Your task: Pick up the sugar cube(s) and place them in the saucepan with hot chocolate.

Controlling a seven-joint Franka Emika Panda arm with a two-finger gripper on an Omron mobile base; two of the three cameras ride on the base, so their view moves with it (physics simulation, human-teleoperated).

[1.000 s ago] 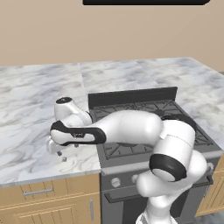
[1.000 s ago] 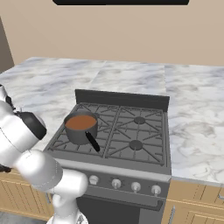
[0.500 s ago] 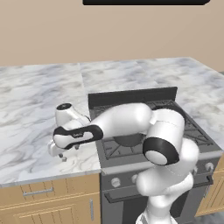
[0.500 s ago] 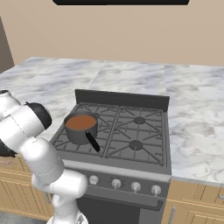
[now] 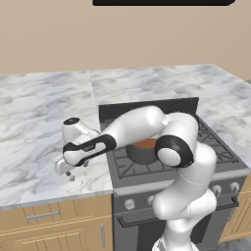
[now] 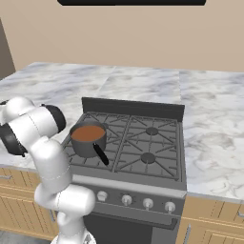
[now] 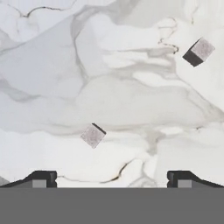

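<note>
two sugar cubes on my hand cam, both sitting on the marble tabletop (image 7: pixel 131 100). nearer sugar cube (image 7: pixel 92 135) is pale grey, lying between the two dark fingertips (image 7: pixel 41 178) but closer to the one on the left of that view, not touching either. second cube (image 7: pixel 200 51) is up in the far right corner of the view, well apart from the first, with a dark shadow on one side.

jaws (image 7: pixel 112 179) are spread wide, released, nothing between them. from the left base cam the hand (image 5: pixel 66 164) hangs low over the tabletop just beside the left edge of the stove (image 5: pixel 147 162), pointing down, arm reaching across from the base. a small dark speck shows on the marble under the hand there, too small for me to call.

saucepan with hot chocolate (image 6: pixel 88 139) sits on the front left burner, reddish-brown liquid inside, black handle (image 6: pixel 100 154) pointing toward the front edge of the stove. in the left base cam it's partly hidden behind the forearm.
</note>
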